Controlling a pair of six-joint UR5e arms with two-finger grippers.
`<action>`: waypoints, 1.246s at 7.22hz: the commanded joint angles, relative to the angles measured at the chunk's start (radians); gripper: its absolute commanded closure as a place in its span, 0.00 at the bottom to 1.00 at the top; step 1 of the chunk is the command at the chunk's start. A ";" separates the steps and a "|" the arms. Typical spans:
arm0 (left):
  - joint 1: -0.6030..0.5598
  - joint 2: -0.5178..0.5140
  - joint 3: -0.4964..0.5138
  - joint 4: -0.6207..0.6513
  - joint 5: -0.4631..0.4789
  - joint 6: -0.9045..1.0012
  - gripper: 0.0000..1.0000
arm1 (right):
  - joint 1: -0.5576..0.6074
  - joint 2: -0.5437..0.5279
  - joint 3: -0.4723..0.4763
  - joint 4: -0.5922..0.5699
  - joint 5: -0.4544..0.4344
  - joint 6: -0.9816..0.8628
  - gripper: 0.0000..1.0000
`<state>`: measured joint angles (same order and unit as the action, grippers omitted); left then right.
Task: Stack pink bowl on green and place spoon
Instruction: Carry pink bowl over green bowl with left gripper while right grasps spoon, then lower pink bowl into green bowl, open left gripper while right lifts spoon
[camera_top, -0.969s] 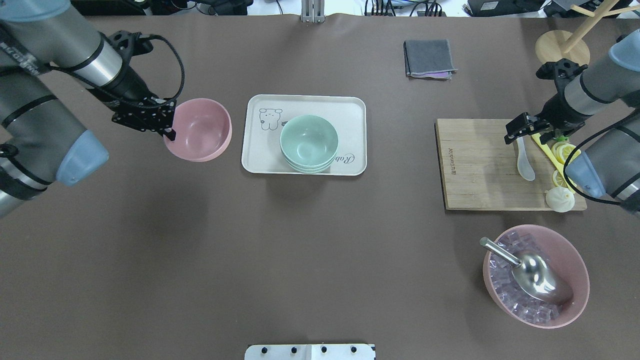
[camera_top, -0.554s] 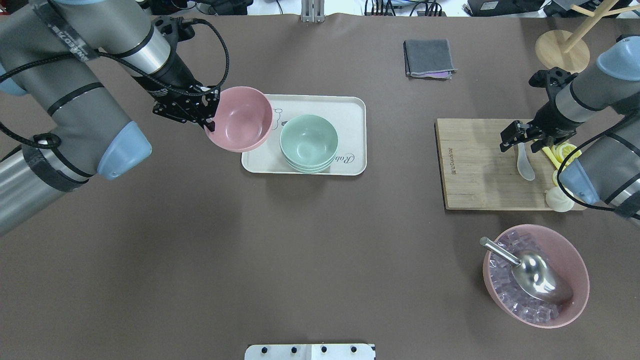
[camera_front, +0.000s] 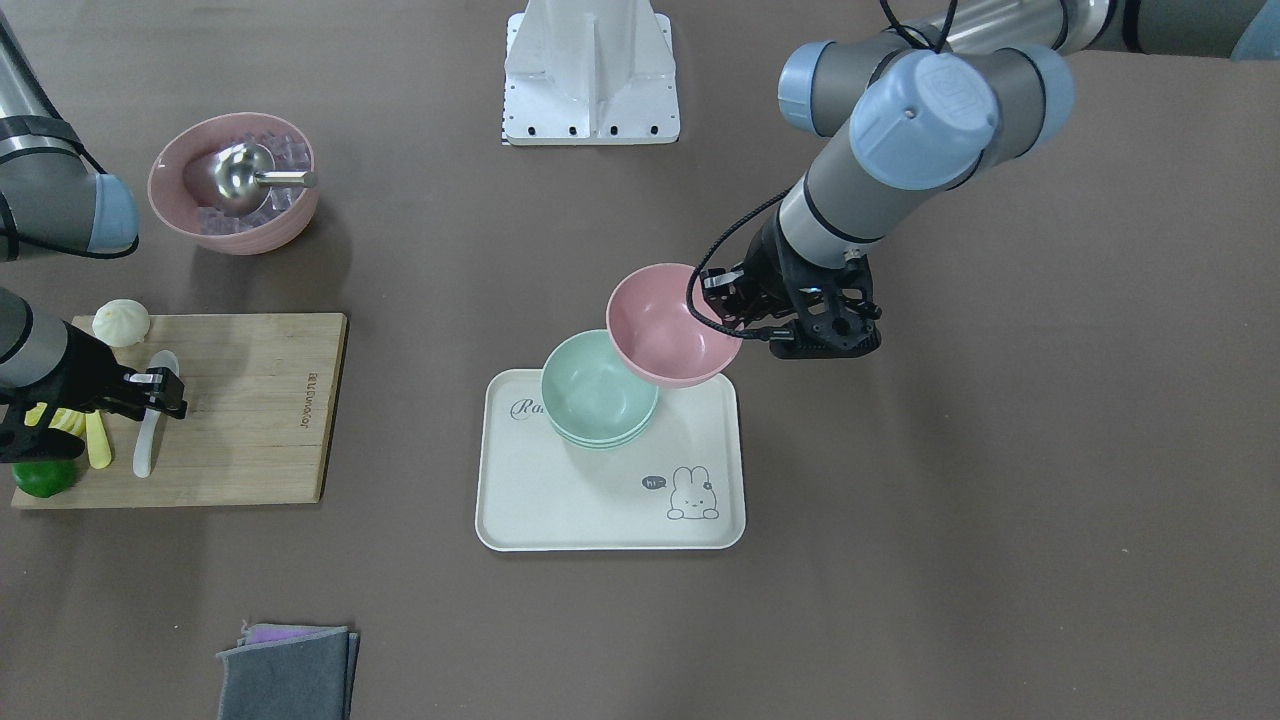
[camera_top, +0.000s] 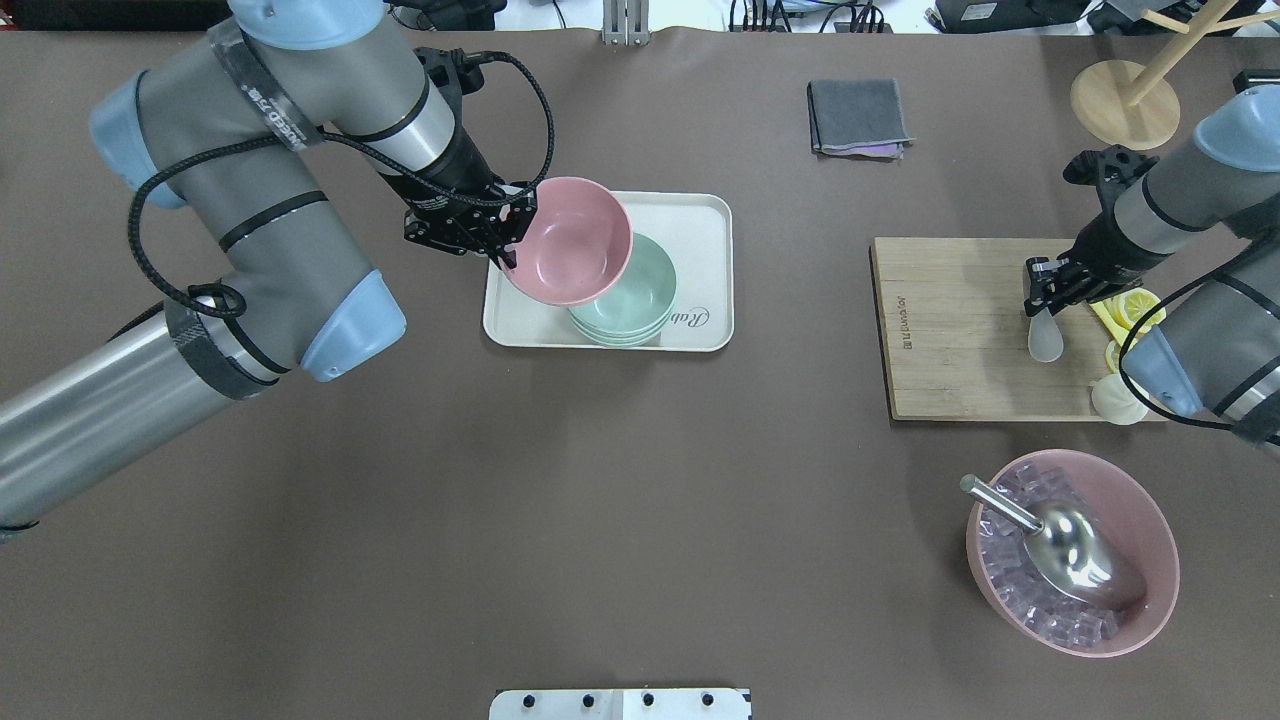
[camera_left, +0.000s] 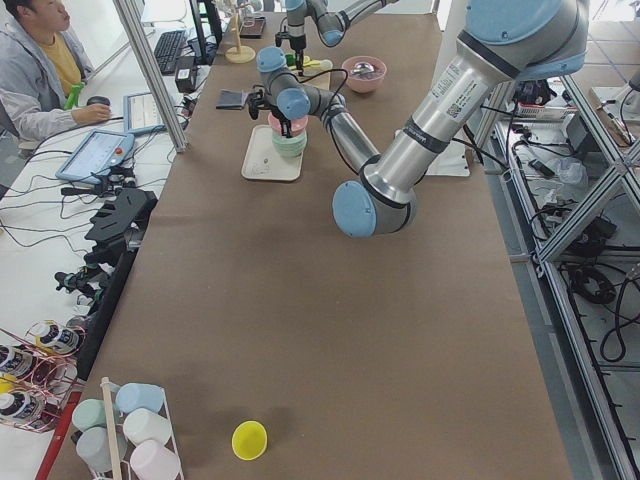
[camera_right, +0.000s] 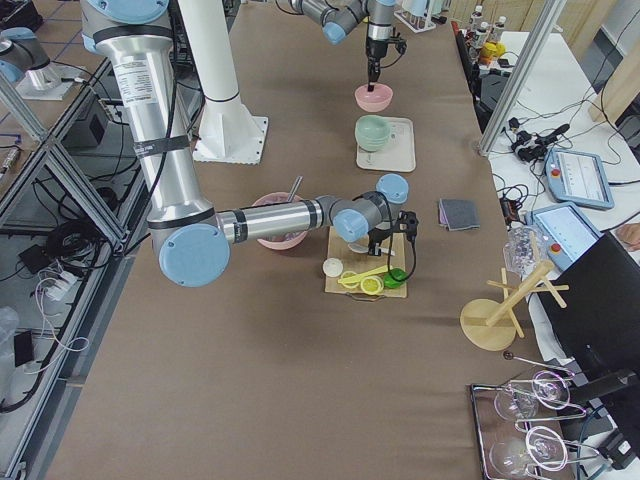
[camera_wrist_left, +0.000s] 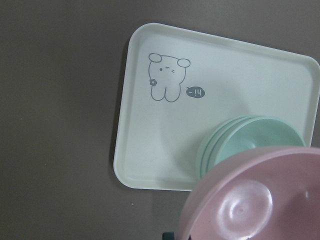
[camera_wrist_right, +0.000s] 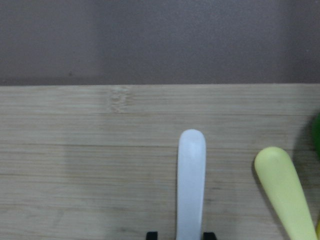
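Two pink bowls are in view. The empty pink bowl (camera_top: 568, 242) is off the bench (camera_top: 600, 500), tilted, and pinched by its rim in the left gripper (camera_top: 508, 250). It hangs over the near-left part of the tray (camera_top: 705, 215). From overhead it overlaps the edge of the green bowls (camera_top: 640, 300), but it is not seated in them. The green bowls are nested in one stack on the tray. The left wrist view shows three rims, and the top bowl is empty. There is one tray, and the stack is all that stands on it.

The other pink bowl, the ice bowl (camera_top: 1170, 590), stands near the bench's front right. It is full of ice (camera_top: 1010, 590), and one metal scoop (camera_top: 1075, 555) lies in it.

One board (camera_top: 950, 330) carries the single white spoon (camera_top: 1044, 340), lying flat. A bun (camera_top: 1118, 398) and lemon slices (camera_top: 1135, 305) are at the board's right edge. The right gripper (camera_top: 1040, 292) is down at the spoon's handle, its fingers slightly spread on either side. The right wrist view shows a gap on one side, so the spoon is not yet pinched. One folded cloth (camera_top: 858, 115) lies at the far side.
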<state>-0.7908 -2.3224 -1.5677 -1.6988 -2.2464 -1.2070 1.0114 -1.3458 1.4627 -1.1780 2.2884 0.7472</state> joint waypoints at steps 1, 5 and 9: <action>0.033 -0.028 0.089 -0.105 0.019 -0.035 1.00 | 0.000 0.039 0.011 -0.008 0.008 0.015 1.00; 0.068 0.015 0.097 -0.286 0.114 -0.034 0.01 | -0.141 0.343 -0.010 -0.008 -0.029 0.540 1.00; -0.129 0.323 -0.170 -0.280 -0.145 0.068 0.01 | -0.285 0.555 -0.045 -0.002 -0.200 0.849 1.00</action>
<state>-0.8699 -2.0668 -1.6869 -1.9801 -2.3373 -1.1805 0.7687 -0.8375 1.4265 -1.1817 2.1400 1.5257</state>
